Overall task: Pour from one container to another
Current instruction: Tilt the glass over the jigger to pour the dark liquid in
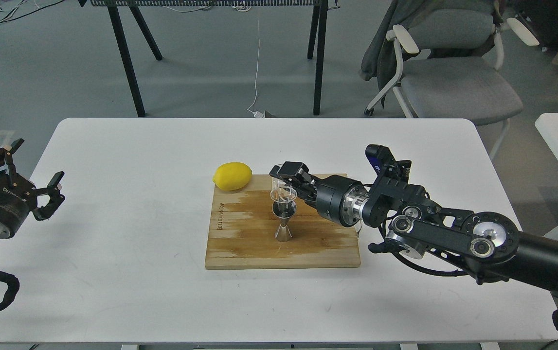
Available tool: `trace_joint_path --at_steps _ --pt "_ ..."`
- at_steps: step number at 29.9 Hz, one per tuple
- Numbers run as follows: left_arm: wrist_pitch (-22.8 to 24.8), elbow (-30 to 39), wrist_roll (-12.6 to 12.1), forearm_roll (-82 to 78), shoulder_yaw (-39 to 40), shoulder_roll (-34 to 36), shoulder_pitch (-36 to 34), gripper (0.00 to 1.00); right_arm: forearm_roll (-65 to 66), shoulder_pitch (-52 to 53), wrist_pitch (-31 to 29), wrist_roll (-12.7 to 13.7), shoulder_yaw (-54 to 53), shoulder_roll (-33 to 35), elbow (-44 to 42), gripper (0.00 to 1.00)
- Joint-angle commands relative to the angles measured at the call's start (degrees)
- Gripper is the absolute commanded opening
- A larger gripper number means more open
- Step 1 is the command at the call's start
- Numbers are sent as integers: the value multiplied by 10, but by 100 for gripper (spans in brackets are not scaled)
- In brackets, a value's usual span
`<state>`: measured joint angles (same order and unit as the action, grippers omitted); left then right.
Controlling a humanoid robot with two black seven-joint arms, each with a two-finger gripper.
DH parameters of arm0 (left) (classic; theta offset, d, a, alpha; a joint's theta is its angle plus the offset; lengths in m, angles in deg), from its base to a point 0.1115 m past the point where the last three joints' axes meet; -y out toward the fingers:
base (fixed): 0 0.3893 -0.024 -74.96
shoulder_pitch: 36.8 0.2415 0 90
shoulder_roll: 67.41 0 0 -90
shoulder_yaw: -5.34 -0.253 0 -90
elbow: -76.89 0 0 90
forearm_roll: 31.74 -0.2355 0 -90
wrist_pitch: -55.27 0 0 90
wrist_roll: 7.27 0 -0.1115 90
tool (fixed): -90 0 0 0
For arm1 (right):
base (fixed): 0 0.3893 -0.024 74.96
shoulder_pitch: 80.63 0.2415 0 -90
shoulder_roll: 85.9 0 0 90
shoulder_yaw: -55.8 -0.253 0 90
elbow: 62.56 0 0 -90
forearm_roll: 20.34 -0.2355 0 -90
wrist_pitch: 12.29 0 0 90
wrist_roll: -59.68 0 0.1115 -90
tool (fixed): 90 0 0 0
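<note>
Glass cup (282,192) tipped, long axis leaning, mouth facing toward me and down over the jigger (283,221), clamped in my right pincer (286,183). Jigger stands upright mid cutting board (240,243); lemon (232,176) at the board's far-left corner. My left pincer (23,177) hangs spread, holding nothing, beyond the counter's (128,287) left edge.

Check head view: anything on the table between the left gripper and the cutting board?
Nothing. In the head view the white table is bare between the open left gripper and the cutting board; the lemon sits at the board's far-left corner.
</note>
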<state>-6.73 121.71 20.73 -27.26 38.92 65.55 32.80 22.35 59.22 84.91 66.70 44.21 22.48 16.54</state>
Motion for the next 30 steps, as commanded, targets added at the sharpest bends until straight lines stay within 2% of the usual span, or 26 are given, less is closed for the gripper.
trace_joint_path --at_steps 1,30 --pt "0 0 0 0 0 0 0 99 0 7 0 0 13 0 0 28" --pt "0 0 0 -1 0 -1 1 99 14 40 1 -1 50 0 1 28"
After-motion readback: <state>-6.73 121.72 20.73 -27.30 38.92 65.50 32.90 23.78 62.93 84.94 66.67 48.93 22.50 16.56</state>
